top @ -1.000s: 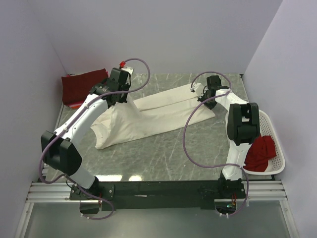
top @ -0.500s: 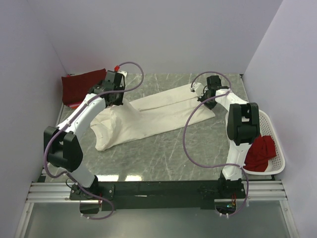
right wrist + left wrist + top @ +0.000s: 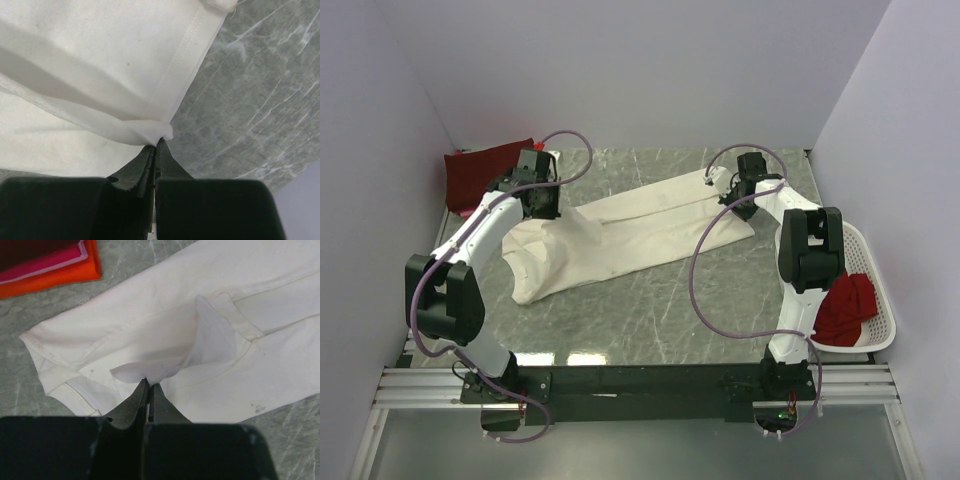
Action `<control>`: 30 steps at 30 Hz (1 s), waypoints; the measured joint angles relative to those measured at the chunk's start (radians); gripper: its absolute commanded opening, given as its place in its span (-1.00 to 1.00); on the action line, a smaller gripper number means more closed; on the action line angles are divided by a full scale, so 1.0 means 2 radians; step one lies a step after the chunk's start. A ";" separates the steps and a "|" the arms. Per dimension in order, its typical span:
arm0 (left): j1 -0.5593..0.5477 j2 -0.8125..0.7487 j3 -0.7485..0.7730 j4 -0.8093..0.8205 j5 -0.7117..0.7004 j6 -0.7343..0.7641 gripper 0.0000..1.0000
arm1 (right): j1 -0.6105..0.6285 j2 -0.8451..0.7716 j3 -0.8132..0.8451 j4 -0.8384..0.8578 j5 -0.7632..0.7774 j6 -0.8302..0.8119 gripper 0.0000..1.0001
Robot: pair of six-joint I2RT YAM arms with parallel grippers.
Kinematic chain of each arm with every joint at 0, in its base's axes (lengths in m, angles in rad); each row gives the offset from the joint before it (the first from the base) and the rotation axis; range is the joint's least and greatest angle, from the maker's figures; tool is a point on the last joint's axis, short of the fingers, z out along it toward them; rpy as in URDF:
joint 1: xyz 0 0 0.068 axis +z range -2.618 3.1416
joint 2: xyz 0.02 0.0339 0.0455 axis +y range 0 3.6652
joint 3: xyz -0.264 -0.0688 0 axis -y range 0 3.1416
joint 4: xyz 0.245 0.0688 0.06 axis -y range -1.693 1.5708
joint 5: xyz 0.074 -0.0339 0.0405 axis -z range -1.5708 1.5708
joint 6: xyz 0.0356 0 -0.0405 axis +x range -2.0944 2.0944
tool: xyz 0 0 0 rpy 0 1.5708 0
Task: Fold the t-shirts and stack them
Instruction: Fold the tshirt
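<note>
A large cream-white t-shirt [image 3: 630,240] lies stretched across the marble table from lower left to upper right. My left gripper [image 3: 542,205] is shut on a fold of it near its left end, and the pinched cloth [image 3: 150,371] rises off the shirt. My right gripper [image 3: 738,196] is shut on the shirt's hem corner [image 3: 162,131] at the far right. A folded dark maroon shirt [image 3: 485,172] lies at the back left on red and orange-pink folded shirts [image 3: 50,270]. A crumpled bright red shirt [image 3: 845,305] sits in the basket.
A white lattice basket [image 3: 877,290] stands at the table's right edge beside my right arm. Grey walls close the back and both sides. Bare marble [image 3: 700,300] lies in front of the cream shirt.
My left gripper has moved left and a little nearer with the pinched cream cloth, lowering it toward the shirt. The right arm has not moved.
</note>
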 measured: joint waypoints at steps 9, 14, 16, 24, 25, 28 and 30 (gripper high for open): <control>0.024 0.001 -0.004 0.001 0.028 -0.014 -0.99 | 0.000 0.000 0.000 0.001 0.000 0.001 -0.98; 0.035 0.013 -0.004 -0.004 0.030 -0.024 -0.99 | 0.000 0.000 0.000 0.001 0.000 0.002 -0.83; 0.039 0.019 -0.004 -0.009 0.030 -0.033 -0.99 | 0.000 0.000 0.000 0.001 0.000 0.003 -0.45; 0.043 0.015 -0.071 -0.013 0.047 -0.085 -0.99 | 0.001 -0.010 -0.001 -0.001 -0.004 0.006 0.00; 0.043 0.011 -0.083 -0.015 0.050 -0.090 -0.99 | 0.002 -0.015 -0.001 -0.003 -0.005 0.006 0.02; 0.043 -0.008 -0.118 -0.019 0.055 -0.112 -0.99 | 0.006 -0.031 -0.001 -0.009 -0.010 0.006 0.04; 0.043 -0.031 -0.137 -0.020 0.060 -0.124 -0.99 | 0.016 -0.044 -0.001 -0.017 -0.017 0.007 0.05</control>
